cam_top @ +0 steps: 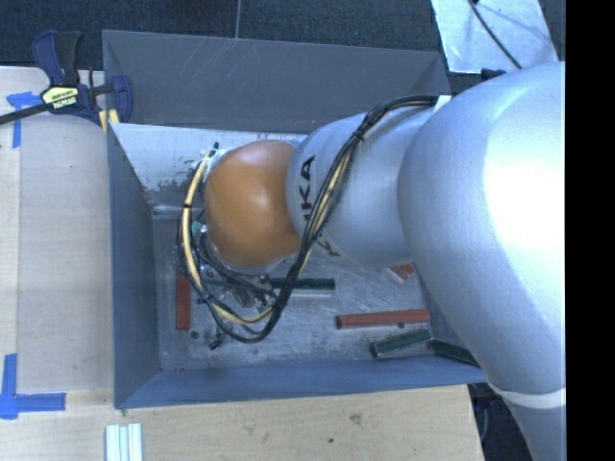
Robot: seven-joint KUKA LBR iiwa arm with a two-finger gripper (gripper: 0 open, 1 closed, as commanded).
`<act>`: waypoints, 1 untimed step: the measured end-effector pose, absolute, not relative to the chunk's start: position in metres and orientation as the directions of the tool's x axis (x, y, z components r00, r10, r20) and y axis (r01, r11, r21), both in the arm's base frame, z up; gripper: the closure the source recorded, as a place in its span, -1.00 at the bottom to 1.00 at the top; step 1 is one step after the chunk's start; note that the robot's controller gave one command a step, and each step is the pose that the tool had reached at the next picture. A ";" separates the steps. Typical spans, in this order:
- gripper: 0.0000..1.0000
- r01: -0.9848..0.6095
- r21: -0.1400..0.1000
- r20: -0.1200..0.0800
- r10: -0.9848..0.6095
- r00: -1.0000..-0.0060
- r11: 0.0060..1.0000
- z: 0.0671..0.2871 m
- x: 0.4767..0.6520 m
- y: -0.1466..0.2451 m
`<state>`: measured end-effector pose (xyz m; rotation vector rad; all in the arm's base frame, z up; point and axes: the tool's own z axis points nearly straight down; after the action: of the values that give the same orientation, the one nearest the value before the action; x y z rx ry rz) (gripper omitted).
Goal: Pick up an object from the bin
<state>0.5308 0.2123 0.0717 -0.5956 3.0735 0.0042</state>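
Observation:
My gripper (pixel 234 294) is low in the left half of the bin, mostly covered from above, with only its dark body showing among cables. A short red-brown stick (pixel 182 304) lies upright along the bin's left wall, just left of the gripper. A dark green rod (pixel 309 284) lies flat on the floor, sticking out to the gripper's right. Whether anything is held is hidden.
A longer red-brown bar (pixel 382 320) and a dark green bar (pixel 402 344) lie near the front right of the bin. A small reddish piece (pixel 403 272) peeks out beside the arm. The big arm covers the bin's right and back.

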 end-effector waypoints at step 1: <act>-1.00 -0.166 0.002 -0.009 -0.166 -0.986 0.986 0.115 0.581 0.226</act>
<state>0.5805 0.2263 0.1148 -0.2607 3.1219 0.0043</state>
